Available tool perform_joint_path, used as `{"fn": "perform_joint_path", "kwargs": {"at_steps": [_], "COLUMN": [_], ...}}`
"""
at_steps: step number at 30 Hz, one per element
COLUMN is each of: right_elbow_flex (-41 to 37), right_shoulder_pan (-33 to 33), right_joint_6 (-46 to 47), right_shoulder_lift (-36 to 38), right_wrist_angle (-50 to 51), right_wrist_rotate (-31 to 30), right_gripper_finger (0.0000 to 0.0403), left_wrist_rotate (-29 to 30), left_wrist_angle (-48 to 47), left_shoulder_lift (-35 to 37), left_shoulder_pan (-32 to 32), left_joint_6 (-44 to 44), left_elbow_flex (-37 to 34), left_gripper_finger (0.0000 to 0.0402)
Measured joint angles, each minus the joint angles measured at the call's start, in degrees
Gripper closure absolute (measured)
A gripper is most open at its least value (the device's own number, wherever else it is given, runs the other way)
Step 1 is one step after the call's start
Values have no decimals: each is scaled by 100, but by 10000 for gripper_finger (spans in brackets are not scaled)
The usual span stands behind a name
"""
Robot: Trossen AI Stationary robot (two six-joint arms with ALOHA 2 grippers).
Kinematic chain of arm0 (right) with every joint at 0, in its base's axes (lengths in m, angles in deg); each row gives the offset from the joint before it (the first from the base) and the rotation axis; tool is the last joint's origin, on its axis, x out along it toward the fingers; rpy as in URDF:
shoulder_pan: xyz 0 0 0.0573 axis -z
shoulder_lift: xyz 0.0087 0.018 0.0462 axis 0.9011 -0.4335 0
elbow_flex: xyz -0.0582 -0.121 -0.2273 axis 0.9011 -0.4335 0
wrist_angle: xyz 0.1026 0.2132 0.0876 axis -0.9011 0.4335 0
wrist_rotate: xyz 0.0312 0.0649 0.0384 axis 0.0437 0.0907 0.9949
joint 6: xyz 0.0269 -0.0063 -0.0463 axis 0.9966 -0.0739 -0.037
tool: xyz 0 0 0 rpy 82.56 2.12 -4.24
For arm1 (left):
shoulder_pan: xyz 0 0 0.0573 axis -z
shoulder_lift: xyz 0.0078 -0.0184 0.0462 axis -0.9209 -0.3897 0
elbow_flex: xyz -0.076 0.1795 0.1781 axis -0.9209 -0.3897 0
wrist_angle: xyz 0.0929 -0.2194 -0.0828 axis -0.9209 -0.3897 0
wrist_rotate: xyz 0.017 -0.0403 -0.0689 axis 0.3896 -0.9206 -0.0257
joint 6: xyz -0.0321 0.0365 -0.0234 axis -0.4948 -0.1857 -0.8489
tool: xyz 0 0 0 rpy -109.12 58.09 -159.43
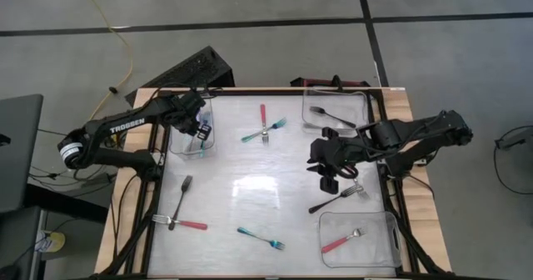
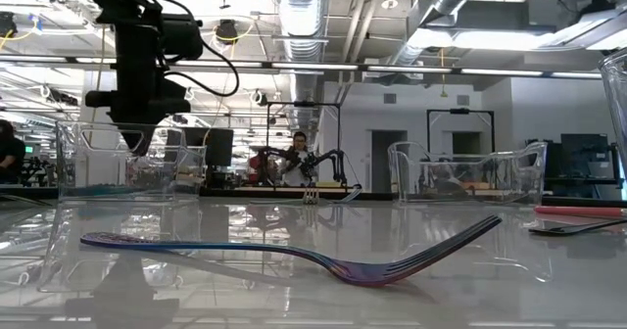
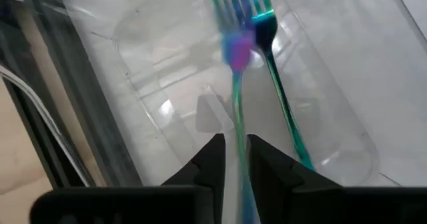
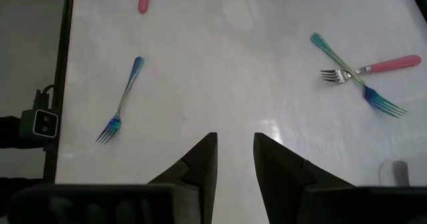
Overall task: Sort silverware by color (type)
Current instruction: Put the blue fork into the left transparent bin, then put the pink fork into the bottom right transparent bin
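Note:
My left gripper (image 1: 201,133) hangs, pointing down, over the clear tray (image 1: 177,143) at the table's far left. A teal fork (image 3: 235,84) shows blurred between its parted fingers (image 3: 235,143), tines away from them. A second teal fork (image 3: 280,97) lies on the tray's floor. My right gripper (image 1: 330,168) hovers open and empty above the table's right middle (image 4: 235,141). Below it lies a black fork (image 1: 335,200). My left gripper has the blurred fork's handle (image 3: 239,154) running between its two fingers, with a little room on either side. The fingers point down into the tray and lie along the fork. Whether either finger touches the handle I cannot tell.
A red and a teal fork (image 1: 265,131) lie crossed at the far middle. A black fork (image 1: 182,193) and a red one (image 1: 185,223) lie near left, and a teal one (image 1: 260,238) lies near the middle. The far right tray (image 1: 360,105) holds a black fork. The near right tray (image 1: 379,238) holds a red one.

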Motion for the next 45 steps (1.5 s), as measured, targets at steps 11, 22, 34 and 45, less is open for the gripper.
{"fn": "perform_joint_path", "kwargs": {"at_steps": [11, 22, 34, 45], "right_elbow_flex": [0, 0, -159, -2030], "right_shoulder_pan": [4, 4, -413, -493], "right_joint_6": [120, 567, 2107, 4828], "right_shoulder_lift": [0, 0, 7, -1], "right_wrist_angle": [-2, 0, 594, 1419], "right_wrist_rotate": [7, 9, 16, 968], "right_gripper_finger": [281, 281, 269, 170], "left_wrist_rotate": [-9, 238, -993, -1071], "left_wrist_angle": [135, 200, 1334, 3152], "left_shoulder_lift": [33, 478, 644, 161], "left_shoulder_pan": [1, 112, 1672, 3583], "left_joint_6": [530, 1404, 2605, 4049], "left_elbow_flex": [3, 676, 767, 763], "left_gripper_finger": [296, 273, 220, 168]}}
